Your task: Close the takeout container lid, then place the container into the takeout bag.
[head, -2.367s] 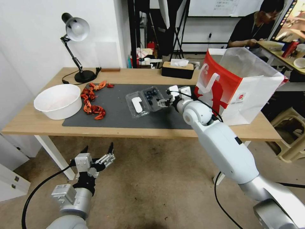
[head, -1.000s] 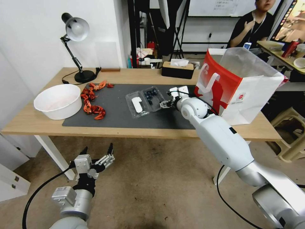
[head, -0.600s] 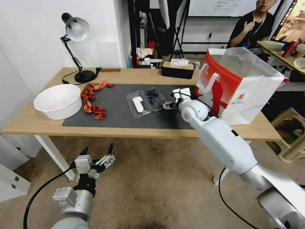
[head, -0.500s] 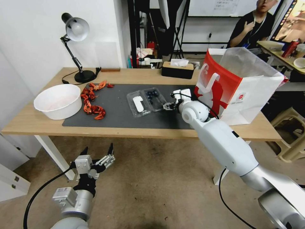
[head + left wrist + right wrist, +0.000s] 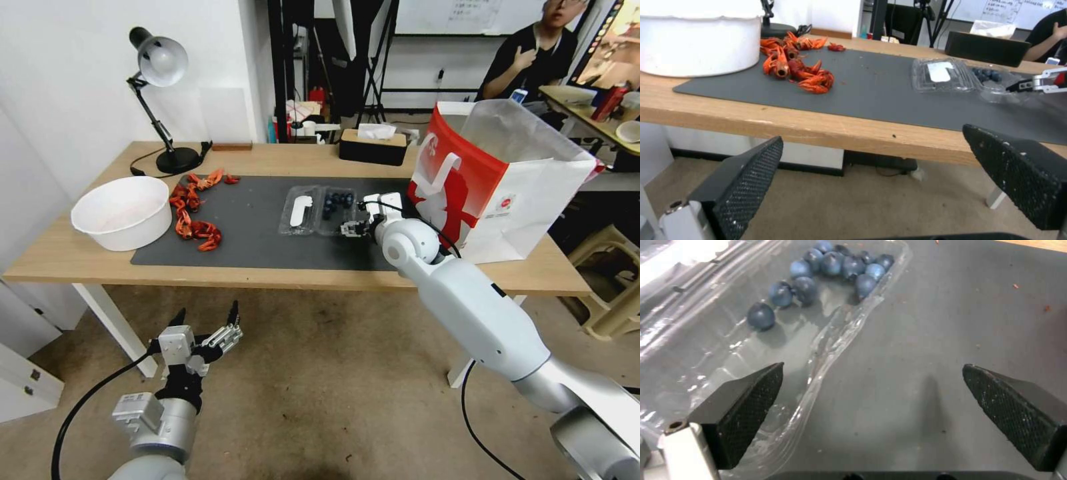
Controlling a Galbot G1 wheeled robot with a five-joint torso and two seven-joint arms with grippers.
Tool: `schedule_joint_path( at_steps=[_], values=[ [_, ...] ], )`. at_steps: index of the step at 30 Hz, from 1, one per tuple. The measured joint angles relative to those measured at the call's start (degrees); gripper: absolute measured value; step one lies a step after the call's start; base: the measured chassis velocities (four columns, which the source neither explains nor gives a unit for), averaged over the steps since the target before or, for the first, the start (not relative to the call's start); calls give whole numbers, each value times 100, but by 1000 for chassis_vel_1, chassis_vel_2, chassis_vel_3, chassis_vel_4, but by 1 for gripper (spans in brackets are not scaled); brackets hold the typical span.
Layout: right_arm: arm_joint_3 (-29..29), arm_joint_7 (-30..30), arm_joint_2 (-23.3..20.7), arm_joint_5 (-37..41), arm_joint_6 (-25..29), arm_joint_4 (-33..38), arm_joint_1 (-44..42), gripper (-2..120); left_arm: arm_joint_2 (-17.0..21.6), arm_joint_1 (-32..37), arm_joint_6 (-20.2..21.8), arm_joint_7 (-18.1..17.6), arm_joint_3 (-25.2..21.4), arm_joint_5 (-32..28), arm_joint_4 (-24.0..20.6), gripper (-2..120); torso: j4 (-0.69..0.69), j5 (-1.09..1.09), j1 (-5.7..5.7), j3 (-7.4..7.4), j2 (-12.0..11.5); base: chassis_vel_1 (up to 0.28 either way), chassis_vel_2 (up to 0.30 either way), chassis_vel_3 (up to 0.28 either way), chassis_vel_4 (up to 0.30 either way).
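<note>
Container [image 5: 319,209] lying flat open on the dark mat [image 5: 253,230], just left of the bag [image 5: 497,180]; lid [image 5: 299,210] with its white label folded out on the side away from the bag, berry tray on the near side. Lid not yet closed.

Right gripper [image 5: 351,229] low at the tray's corner nearest the bag, spread wide, gripping nothing; in the right wrist view one finger [image 5: 744,406] over the tray's clear rim, the other over bare mat. Left gripper [image 5: 203,332] parked well below the mat, off the table's front edge, likewise spread and empty.

Probably very light: thin clear plastic, a few loose blueberries [image 5: 826,268] bunched at one end. Likely to skate over the mat under a push, not stay put. Walls look flimsy, wavy at the rim, so easily crushed by a hard pinch. Slick surface, little grip for the pads.

Best hold, by the look of it: the flat rim flange, pinched lightly. For closing, lid's free edge, far from the bag, lifted and swung over the hinge. Tilting risky: berries free to roll out until snapped shut.
</note>
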Motion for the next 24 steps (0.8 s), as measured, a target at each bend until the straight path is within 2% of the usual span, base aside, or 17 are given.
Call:
schedule_joint_path(
  at_steps=[24],
  values=[
    [73, -103, -115, -29, -2, 178, -165, 100, 58, -20, 35, -7, 14, -21, -36, 100, 0, 0, 0, 0, 0, 0, 0, 0, 0]
  ],
)
